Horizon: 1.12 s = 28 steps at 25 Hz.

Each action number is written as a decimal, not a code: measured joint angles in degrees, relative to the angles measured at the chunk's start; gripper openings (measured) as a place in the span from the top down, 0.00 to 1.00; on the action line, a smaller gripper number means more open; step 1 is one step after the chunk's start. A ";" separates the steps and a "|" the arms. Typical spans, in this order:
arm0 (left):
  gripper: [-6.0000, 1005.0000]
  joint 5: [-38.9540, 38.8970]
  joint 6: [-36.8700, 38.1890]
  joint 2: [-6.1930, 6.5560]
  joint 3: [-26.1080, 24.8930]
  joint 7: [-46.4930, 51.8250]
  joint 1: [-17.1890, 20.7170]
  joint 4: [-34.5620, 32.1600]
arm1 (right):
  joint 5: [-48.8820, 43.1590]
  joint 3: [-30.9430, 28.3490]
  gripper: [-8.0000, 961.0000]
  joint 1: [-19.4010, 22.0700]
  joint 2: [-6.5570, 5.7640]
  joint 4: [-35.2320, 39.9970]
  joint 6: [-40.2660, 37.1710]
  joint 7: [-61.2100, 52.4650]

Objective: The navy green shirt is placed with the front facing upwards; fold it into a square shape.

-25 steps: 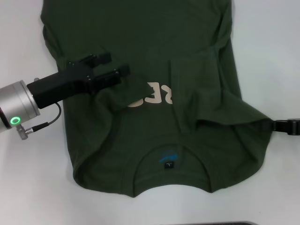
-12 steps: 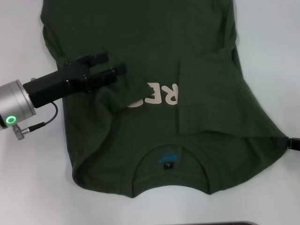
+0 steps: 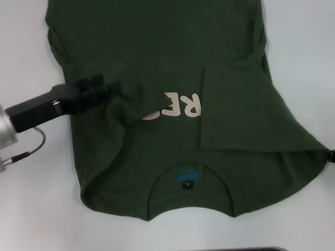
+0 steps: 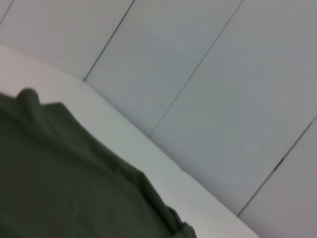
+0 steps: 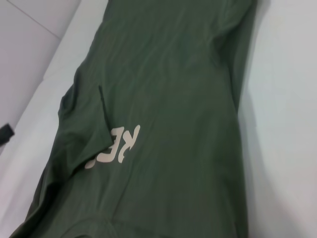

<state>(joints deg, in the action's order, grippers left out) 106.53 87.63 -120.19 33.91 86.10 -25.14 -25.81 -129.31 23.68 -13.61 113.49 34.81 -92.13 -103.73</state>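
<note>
Head view: left gripper [image 3: 112, 86] sits over the shirt [image 3: 172, 47], sleeves tucked inward for squaring up; can't tell if its fingers are clenched or released.

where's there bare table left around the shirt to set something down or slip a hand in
Bare table shows beside the shirt on the robot's right, and as a strip below the collar. The robot's left side is crowded: the left gripper lies over the folded sleeve there. The right gripper sits at the frame's edge, beside the right shoulder.
</note>
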 joint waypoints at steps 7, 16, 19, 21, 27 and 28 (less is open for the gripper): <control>0.16 0.29 7.40 4.56 0.34 9.51 3.73 -0.36 | 0.14 -0.42 0.99 -1.50 -0.12 0.00 0.09 -0.43; 0.16 9.49 10.11 4.98 -0.58 23.10 6.98 -6.72 | 0.19 -1.54 0.99 -2.35 -0.12 0.00 0.31 -0.47; 0.16 12.06 10.58 5.15 -0.85 25.08 7.31 -6.98 | 0.26 -1.92 0.99 -2.38 -0.12 0.00 0.41 -0.49; 0.16 12.99 11.63 5.39 -1.26 25.58 7.40 -7.14 | 0.27 -2.22 0.99 -2.40 -0.12 0.00 0.44 -0.49; 0.16 16.99 12.70 5.68 -1.66 26.10 6.84 -7.31 | 0.29 -2.87 0.99 -2.46 -0.47 0.00 0.17 -0.52; 0.16 19.08 12.72 5.73 -1.58 26.57 6.48 -7.33 | 0.29 -2.89 0.99 -2.45 -0.50 0.00 0.13 -0.56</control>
<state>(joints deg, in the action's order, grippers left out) 125.61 100.35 -114.46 32.33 112.66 -18.66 -33.14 -129.01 20.79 -16.06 112.99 34.81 -92.00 -104.29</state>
